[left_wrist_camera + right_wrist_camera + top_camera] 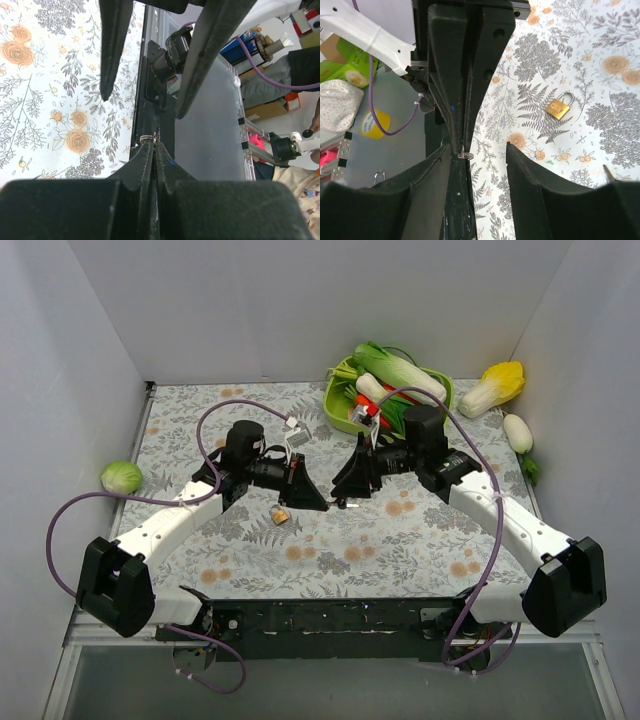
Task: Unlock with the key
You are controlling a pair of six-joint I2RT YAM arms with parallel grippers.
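Left of centre in the top view, a brass padlock (282,514) lies on the floral desk (400,540), just below the left claw (152,146). That claw is clenched on the key (149,139). Only a small silver ring shows at its tips, the rest hidden between them. To the right, the right claw (479,147) is released, its fingers spread to either side of those tips.
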